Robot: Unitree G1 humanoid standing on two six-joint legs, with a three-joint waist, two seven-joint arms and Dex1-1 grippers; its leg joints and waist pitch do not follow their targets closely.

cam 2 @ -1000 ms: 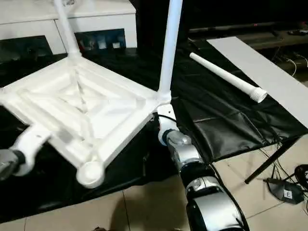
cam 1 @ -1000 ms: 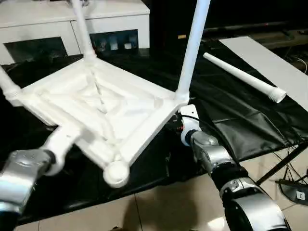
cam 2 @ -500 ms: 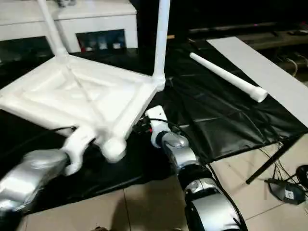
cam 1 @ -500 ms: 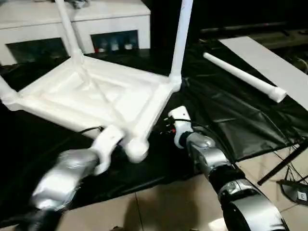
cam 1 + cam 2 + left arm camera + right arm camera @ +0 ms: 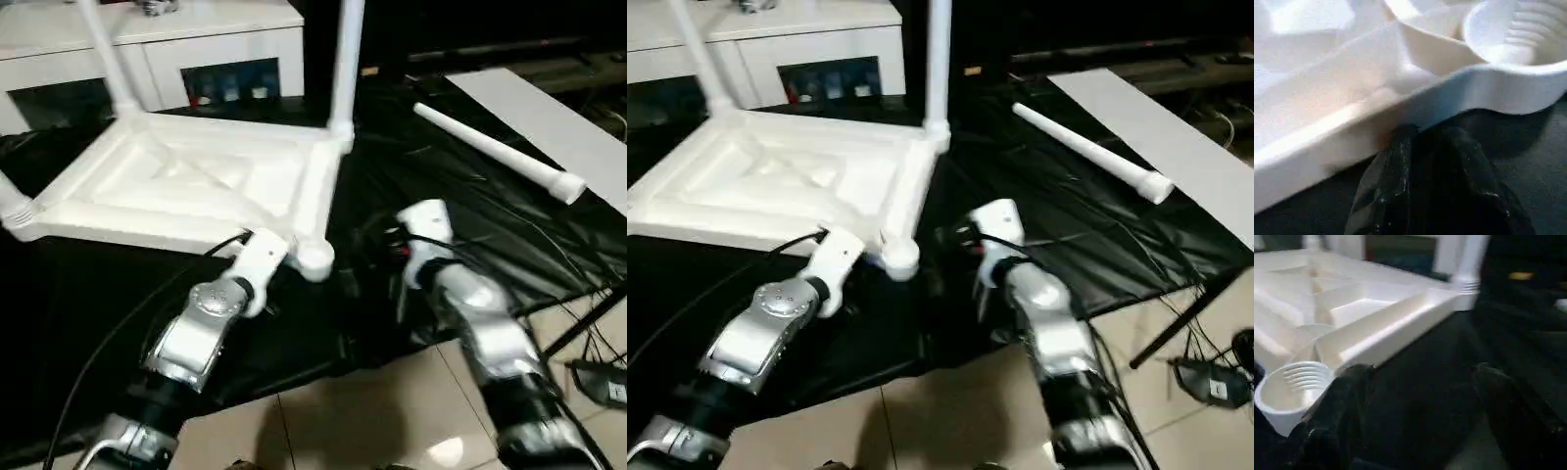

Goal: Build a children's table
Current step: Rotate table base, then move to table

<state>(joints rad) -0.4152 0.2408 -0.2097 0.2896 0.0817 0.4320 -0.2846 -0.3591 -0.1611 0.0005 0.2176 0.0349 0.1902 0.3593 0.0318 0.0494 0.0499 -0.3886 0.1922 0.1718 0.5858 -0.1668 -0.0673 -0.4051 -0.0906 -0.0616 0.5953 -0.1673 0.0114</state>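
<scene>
While the tabletop [image 5: 196, 186] lies upside down on the black sheet [image 5: 470, 225], its ribbed underside faces up and its near corner points toward the robot. That near corner carries an empty round socket [image 5: 314, 258] with ridges inside, seen close in both wrist views. Three legs stand in the other corners: one leg [image 5: 344, 64] rises at the corner far from the socket along the right edge, another leg [image 5: 106, 59] at the back left, and a stub of a third [image 5: 12, 201] at the far left corner. The loose leg [image 5: 495, 155] lies well to the right of the tabletop on the sheet, beside the flat white board [image 5: 549, 122], with open black cloth between it and the tabletop.

The left gripper [image 5: 1430, 161] sits against the tabletop's near long edge, just left of the socket, its dark fingers [image 5: 1386, 191] close together below the white rim; whether they pinch the edge cannot be told. The right gripper [image 5: 1415, 396] hangs just right of the socket over bare sheet, fingers [image 5: 1347, 401] spread wide and holding nothing. Behind the tabletop stands the white cabinet [image 5: 196, 44]. Nearer than the sheet's front edge is tiled floor [image 5: 372, 411].
</scene>
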